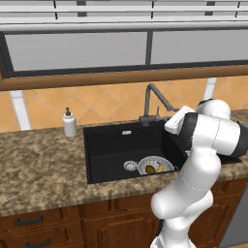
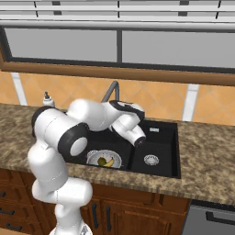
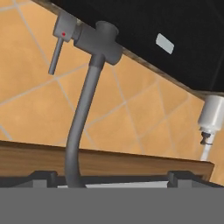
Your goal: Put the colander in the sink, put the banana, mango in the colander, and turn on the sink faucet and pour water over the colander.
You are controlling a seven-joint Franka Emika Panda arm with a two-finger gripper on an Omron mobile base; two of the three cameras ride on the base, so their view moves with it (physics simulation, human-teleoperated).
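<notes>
Black sink (image 1: 111, 145) holds the colander (image 1: 156, 165) with banana (image 1: 159, 168) and mango (image 1: 150, 169); the gripper (image 1: 170, 126), grip unclear, nears the faucet (image 3: 81, 113). Next: nudge its lever (image 3: 56, 54).

All three pictures are evenly and fairly brightly lit, with flat, diffuse rendered light and no single visible lamp. Shadows are weak: a soft darkening lies under the wooden ledge (image 1: 121, 77) above the orange tiled wall (image 1: 106, 104), and the cabinet fronts (image 1: 58, 223) below the bench (image 1: 43, 164) sit dimmer than its top. The black sink (image 1: 111, 145) stays very dark, its inner walls hard to tell apart. The white arm (image 2: 59, 133) shows smooth shading and mild highlights, without harsh glare. Edges look slightly soft and jagged from low resolution. No lens distortion shows; in the hand view the sink faucet (image 3: 81, 118) is sharp throughout.
</notes>
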